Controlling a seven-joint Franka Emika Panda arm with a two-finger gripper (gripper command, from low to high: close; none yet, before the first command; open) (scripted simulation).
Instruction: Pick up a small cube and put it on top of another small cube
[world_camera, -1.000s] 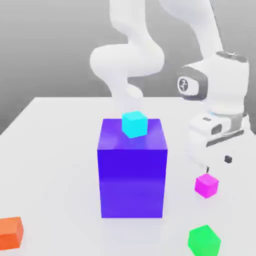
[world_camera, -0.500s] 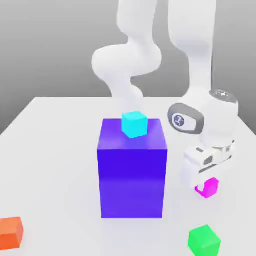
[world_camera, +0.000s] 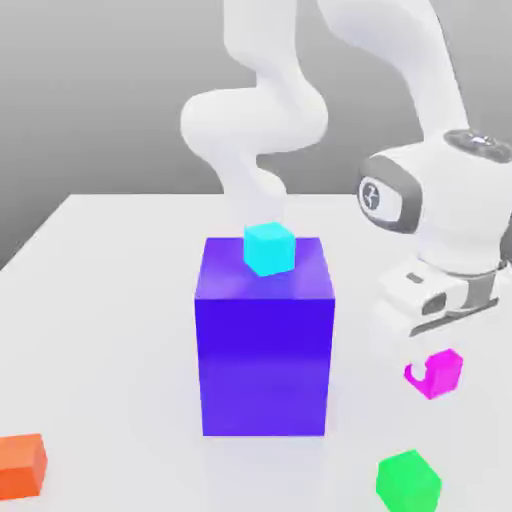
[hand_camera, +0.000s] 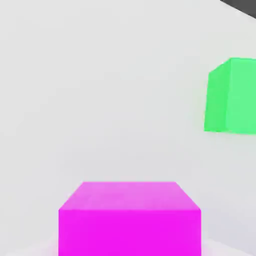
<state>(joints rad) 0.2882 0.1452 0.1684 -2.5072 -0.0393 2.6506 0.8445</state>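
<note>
Gripping magenta cube (world_camera: 438, 372) in gripper (world_camera: 428, 372), lifted.

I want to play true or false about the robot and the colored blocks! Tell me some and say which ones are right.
1. The light blue cube sits on top of the big purple block. True.
2. The pink cube is stacked on the green cube. False: the pink cube is apart from the green one, just under the gripper, and the green cube rests on the table.
3. An orange cube lies near the exterior view's left edge. True.
4. The green cube stands on the big purple block. False: it lies on the table, toward the exterior view's right of the block.
</note>
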